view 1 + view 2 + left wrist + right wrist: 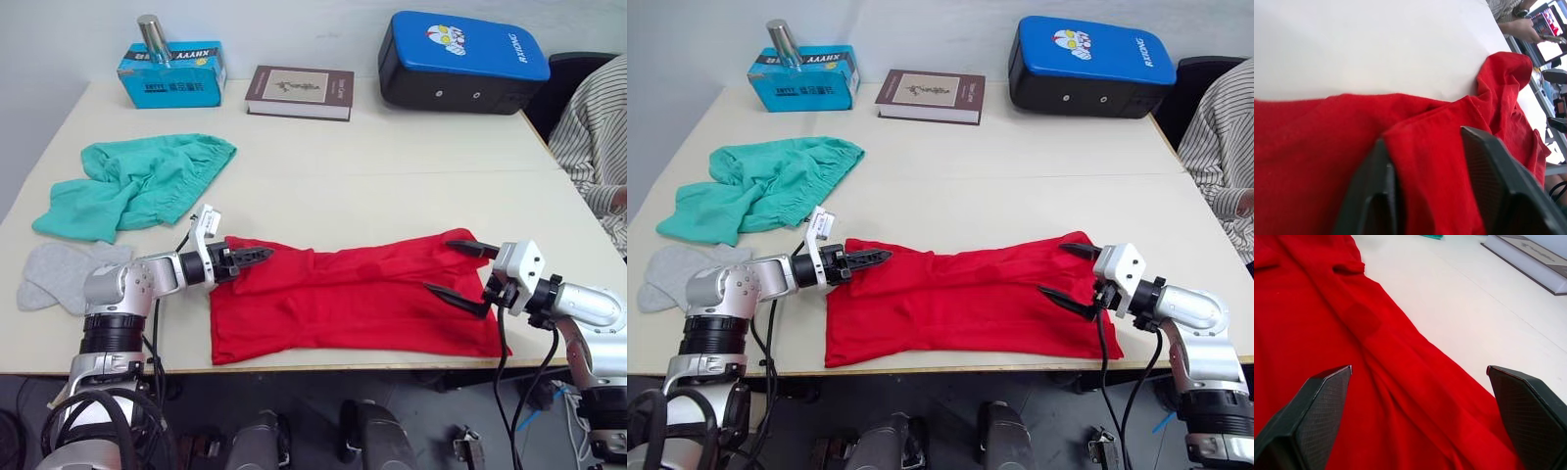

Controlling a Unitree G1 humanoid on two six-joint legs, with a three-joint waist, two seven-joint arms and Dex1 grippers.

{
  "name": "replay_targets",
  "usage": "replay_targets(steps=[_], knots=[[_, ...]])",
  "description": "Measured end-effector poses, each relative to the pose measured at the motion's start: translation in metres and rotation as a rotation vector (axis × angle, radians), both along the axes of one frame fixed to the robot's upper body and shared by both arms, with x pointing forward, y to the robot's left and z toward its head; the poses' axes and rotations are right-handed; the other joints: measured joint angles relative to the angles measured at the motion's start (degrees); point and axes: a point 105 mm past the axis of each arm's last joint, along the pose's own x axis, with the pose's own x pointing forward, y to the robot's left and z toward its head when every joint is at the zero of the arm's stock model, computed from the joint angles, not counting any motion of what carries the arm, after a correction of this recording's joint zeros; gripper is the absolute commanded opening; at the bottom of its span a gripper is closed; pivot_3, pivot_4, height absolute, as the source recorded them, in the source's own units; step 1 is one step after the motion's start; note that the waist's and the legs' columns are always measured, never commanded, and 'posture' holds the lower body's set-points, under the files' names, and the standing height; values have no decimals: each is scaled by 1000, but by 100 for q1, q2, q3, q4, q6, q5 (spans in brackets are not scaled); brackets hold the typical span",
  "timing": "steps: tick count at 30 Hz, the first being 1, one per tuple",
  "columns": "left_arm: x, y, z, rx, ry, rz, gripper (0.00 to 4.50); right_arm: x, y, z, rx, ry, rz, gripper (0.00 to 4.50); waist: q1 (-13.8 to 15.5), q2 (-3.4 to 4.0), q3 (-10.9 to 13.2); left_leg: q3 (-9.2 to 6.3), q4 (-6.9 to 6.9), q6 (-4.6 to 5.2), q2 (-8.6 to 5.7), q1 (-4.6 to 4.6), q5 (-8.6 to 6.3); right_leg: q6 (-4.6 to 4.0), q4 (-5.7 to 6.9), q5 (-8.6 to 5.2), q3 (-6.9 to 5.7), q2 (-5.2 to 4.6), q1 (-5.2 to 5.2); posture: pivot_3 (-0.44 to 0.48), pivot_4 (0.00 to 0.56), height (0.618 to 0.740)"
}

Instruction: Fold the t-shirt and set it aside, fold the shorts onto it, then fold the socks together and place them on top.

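The red t-shirt (353,294) lies folded into a long band along the table's near edge. My left gripper (257,257) is at the band's left end, closing on a raised fold of the red cloth, which shows between its fingers (1376,191) in the left wrist view. My right gripper (441,264) stands wide open over the band's right end, with nothing held between its fingertips (1327,391). The teal shorts (137,181) lie crumpled at the left of the table. Nearer the front left corner, the grey socks (59,274) lie beside my left arm.
Along the table's (392,157) far edge stand a blue tissue box (171,73) with a metal can (152,37) on it, a brown book (299,91) and a blue pad (460,61). A person in a striped shirt (598,127) sits at the right.
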Motion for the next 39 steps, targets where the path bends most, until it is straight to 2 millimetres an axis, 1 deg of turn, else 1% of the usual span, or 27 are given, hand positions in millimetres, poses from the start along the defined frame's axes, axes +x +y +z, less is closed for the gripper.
replay_targets(steps=[3,4,8,11,16,18,20,23,27,31,39], knots=[[2,-2,3,6,-39,-32,96,-2,0,-3,-1,11,2,4500,3,0,0,0,0,0,-1,0,0,0,0,0,0,-1,0,0,150,740],[2,-4,4,12,-54,-48,16,-2,-1,-4,-1,13,2,4500,5,0,0,0,0,0,-1,0,0,0,0,0,0,0,0,0,150,740],[-4,-5,7,41,-116,-144,16,-5,-2,-9,0,31,-1,4500,-2,0,0,0,0,0,-1,0,0,0,-1,0,0,0,-1,0,150,740],[-16,-6,12,57,-197,-243,16,-6,-2,-9,0,34,-5,4500,-20,0,0,0,-1,-1,2,-1,-1,-2,-2,-1,0,-1,-2,0,150,740],[-48,-17,19,120,-536,-494,16,-8,-8,-13,3,52,-36,4500,-34,0,0,0,-1,-5,6,-2,-3,-5,-6,-3,0,-8,-3,0,150,740],[-57,-20,22,151,-652,-572,16,-8,-10,-12,6,50,-48,4500,-34,0,0,0,0,-4,6,-2,-3,-5,-5,-3,0,-9,-2,0,150,740],[-68,-21,18,211,-763,-665,16,-8,-11,-12,5,48,-57,4500,-34,1,0,0,-1,-3,5,-1,-4,-5,-7,-3,1,-12,-2,0,150,740],[-80,-22,4,292,-858,-781,16,-9,-15,-13,-3,57,-71,4500,-30,1,0,0,-1,2,5,-3,-7,-5,-11,-3,-1,-17,-2,0,150,740],[-86,-20,-1,374,-995,-877,16,-10,-18,-15,-3,70,-81,4500,-30,1,0,-2,-1,6,6,-3,-9,-5,-11,-3,-3,-29,-2,0,150,740],[-83,-9,-9,462,-1075,-889,16,-12,-26,-17,-19,88,-99,4500,-36,1,0,-2,-1,9,6,-3,-11,-5,-11,-2,-7,-32,-2,0,150,740],[-83,-1,-13,502,-1084,-899,16,-14,-29,-19,-11,102,-110,4500,-39,1,0,-3,-1,11,7,-3,-11,-5,-11,-2,-8,-29,-2,0,150,740]])
